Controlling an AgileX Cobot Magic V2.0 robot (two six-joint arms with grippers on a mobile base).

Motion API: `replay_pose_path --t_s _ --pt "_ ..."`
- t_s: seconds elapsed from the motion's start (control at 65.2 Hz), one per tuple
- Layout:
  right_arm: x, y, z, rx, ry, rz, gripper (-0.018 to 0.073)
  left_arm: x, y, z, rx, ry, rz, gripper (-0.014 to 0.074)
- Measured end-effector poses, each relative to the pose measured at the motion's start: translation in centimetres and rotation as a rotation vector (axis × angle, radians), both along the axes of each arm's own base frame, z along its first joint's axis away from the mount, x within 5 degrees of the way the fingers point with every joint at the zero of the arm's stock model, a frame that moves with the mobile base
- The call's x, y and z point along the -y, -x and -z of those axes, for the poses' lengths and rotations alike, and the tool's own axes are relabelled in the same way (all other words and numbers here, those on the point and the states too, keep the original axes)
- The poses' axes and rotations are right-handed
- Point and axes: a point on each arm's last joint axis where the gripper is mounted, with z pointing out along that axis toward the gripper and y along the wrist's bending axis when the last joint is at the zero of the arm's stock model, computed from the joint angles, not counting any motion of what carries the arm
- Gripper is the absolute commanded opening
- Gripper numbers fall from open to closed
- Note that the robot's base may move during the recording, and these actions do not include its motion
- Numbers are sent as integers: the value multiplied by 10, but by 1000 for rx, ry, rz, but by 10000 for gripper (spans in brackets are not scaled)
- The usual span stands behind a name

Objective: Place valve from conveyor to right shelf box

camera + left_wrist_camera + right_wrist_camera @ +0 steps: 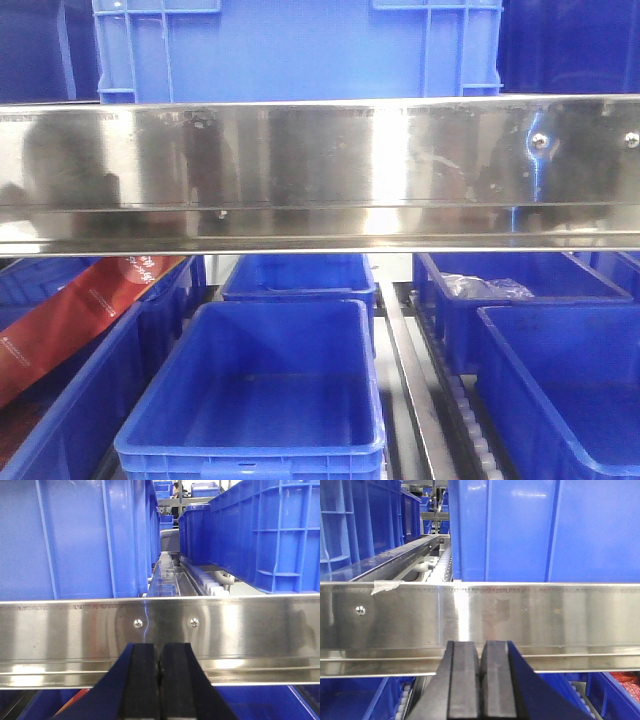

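no valve shows in any view, but a roller conveyor does. both the left gripper (160,680) and right gripper (481,680) have their pads together, holding nothing, facing a steel shelf rail (320,170). blue bins (260,390) sit at 6 o'clock below it. a small metal fitting probably feels rigid, dense and slippery; pinch across its body.

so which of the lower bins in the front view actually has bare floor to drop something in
The centre blue bin shows a bare floor, bordered by the roller rail on its right. The far-right bin also looks bare. Crowded: the back-right bin holds a clear plastic bag, and the left bin has a red package leaning across it.
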Motion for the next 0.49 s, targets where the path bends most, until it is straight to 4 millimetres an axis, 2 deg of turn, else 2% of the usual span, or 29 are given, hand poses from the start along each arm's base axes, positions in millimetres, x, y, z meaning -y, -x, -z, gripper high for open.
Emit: replay_pose_path --t_s 0.491 --pt "0 0 0 4 -2 0 -162 0 0 0 0 0 0 -111"
